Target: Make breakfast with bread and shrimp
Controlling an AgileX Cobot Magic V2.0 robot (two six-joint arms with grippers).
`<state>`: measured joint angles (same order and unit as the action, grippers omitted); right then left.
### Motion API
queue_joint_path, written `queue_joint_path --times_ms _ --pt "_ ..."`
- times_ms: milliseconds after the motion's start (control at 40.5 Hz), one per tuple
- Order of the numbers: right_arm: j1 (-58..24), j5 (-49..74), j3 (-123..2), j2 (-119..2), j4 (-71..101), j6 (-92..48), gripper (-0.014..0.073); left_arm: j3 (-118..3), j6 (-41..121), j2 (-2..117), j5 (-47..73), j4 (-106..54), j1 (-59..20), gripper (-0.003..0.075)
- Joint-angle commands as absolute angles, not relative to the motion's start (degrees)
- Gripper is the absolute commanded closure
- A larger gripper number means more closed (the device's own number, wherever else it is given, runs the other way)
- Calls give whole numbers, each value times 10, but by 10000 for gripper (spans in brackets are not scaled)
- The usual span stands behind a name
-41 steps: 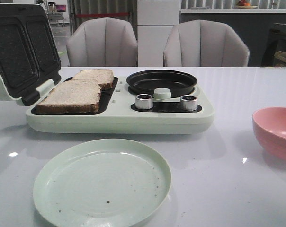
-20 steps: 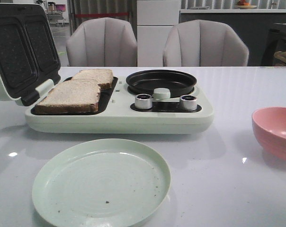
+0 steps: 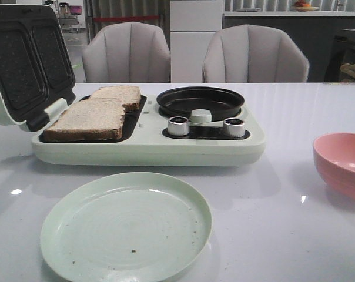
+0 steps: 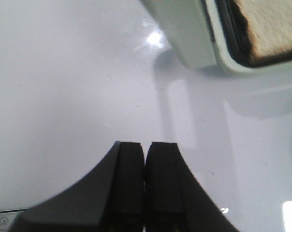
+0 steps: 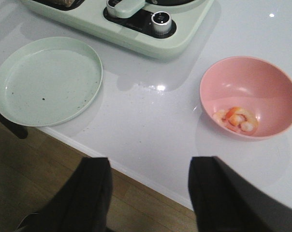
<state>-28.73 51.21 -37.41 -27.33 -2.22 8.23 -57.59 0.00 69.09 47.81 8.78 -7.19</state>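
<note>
A: Step?

B: Start of it, by my read. Both bread slices already lay in the open sandwich maker, nothing gripped. Shrimp sat in the pink bowl, untouched.

A: Grippers?

B: Left gripper had its fingers pressed together, empty, hovering over bare table. The maker's corner and a bread edge were ahead of it, off to one side, well apart. Right gripper was spread wide, empty, hanging back over the table edge. The bowl was ahead and to one side of it, the green plate ahead on the other side.

A: Next move?

B: Probably right arm goes for the shrimp: reach forward over the bowl, drop in, pinch it. It's small and curled against the bowl's sloping wall, so it could slip. The black pan on the maker was empty, likely the target.
</note>
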Motion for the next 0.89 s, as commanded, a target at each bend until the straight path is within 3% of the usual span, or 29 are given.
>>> queue_joint_path --times_ms 0,247,592,864 --pt "-286 472 -390 -275 -28 82 123 -628 53 717 429 -16 2 615" --pt "-286 472 -390 -275 -28 82 123 -731 112 845 409 -190 95 616" --pt "-286 472 -390 -275 -28 82 123 -888 116 989 421 -243 99 619" --pt "-286 472 -390 -275 -28 82 123 -920 227 1005 454 -370 96 619"
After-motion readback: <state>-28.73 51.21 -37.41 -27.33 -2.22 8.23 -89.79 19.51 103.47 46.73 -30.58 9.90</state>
